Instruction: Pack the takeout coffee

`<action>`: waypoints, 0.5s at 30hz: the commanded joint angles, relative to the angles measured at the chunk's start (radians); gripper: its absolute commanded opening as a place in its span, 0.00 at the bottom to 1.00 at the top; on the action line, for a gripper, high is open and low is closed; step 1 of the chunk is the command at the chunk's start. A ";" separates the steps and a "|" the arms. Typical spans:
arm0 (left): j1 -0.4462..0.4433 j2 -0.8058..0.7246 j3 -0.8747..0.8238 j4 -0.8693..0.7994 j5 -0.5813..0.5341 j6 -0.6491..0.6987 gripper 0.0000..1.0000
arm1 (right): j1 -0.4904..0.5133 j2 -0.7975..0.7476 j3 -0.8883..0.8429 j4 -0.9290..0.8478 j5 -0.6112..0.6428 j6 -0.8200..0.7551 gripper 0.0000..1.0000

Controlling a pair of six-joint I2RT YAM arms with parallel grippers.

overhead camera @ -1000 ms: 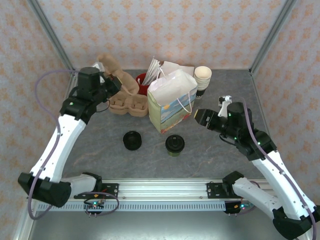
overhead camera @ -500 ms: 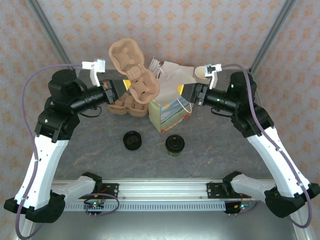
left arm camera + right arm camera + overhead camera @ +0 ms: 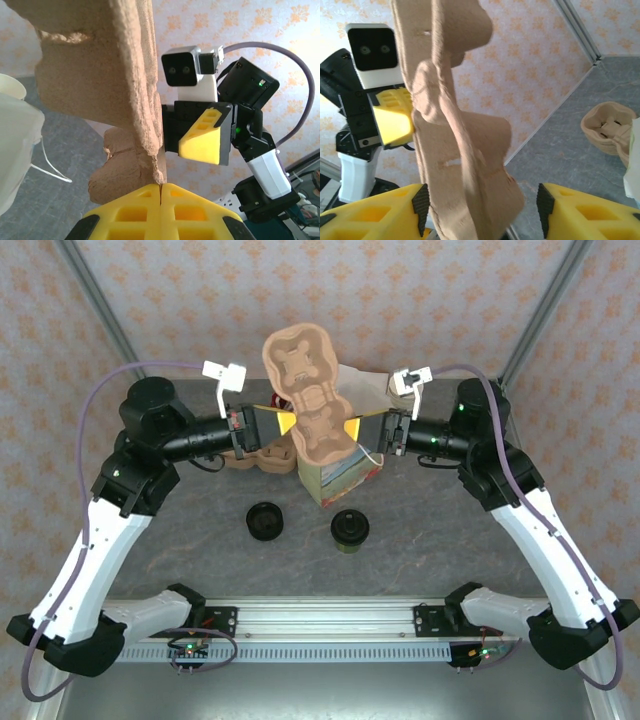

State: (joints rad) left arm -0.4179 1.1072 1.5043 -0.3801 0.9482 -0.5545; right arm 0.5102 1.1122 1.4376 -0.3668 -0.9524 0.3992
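Pinching one edge of a moulded-pulp cup carrier (image 3: 312, 400) with the left jaws pressed together, high over the paper bag (image 3: 340, 475). Straddling its opposite edge with the right jaws spread, not closed. Lower centre of the overhead frame: takeout coffee (image 3: 350, 530) upright on the tabletop (image 3: 200, 550), well below both, marginally nearer the right jaws. Overhead for the cup's place; wrists for pinch and gap, edge-on.

Bright even light, faint soft shadows, top view sharp, wrist foregrounds slightly blurred
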 commanded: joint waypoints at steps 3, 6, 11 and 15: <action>-0.016 0.014 0.030 0.051 0.020 0.015 0.00 | 0.010 -0.022 0.043 -0.007 -0.046 -0.042 0.51; -0.019 0.019 0.031 0.053 0.019 0.015 0.00 | 0.010 -0.035 0.039 -0.015 -0.041 -0.050 0.48; -0.024 0.026 0.035 0.055 0.019 0.015 0.00 | 0.010 -0.036 0.038 -0.027 -0.037 -0.053 0.41; -0.025 0.035 0.040 0.041 0.021 0.015 0.00 | 0.010 -0.040 0.042 -0.040 -0.035 -0.063 0.34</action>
State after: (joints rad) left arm -0.4389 1.1358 1.5070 -0.3740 0.9512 -0.5545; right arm 0.5148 1.0954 1.4441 -0.4053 -0.9691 0.3573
